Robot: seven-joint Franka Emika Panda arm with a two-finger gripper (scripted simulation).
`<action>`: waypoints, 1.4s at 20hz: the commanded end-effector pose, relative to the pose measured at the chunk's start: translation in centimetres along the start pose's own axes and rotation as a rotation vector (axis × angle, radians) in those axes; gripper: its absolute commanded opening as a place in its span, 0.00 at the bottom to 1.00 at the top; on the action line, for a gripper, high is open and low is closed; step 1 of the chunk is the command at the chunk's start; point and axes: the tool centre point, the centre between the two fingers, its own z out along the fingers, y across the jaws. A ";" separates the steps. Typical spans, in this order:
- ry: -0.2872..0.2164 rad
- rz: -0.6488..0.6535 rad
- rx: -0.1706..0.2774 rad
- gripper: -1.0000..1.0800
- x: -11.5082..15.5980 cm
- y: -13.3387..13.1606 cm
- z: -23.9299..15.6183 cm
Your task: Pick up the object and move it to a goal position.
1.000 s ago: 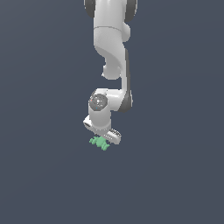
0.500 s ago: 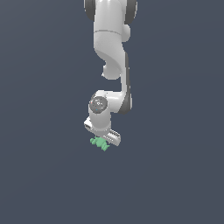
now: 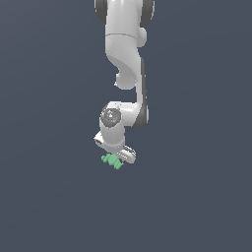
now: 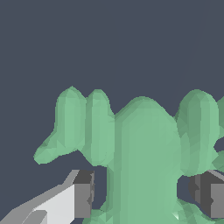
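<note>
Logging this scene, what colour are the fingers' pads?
Dark grey pads beside the mint-green knobbly object, clearest in the wrist view.

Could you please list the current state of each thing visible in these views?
gripper: open, lowered over the object, fingers either side of its middle, small gaps showing.
mint-green object: between the fingers, not yet clamped; whether it rests on the surface cannot be told.
arm: reaching down from above.

arm [image 3: 125, 59]: reaching straight down | gripper [image 4: 144, 194]: low, jaws apart, not clamped
</note>
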 end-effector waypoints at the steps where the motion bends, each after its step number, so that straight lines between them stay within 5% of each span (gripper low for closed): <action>1: 0.001 0.000 0.000 0.00 -0.1 0.0 -0.4; 12: 0.000 0.000 0.001 0.00 -2.3 -0.3 -5.5; 28: 0.000 0.000 0.000 0.00 -8.4 -1.2 -20.7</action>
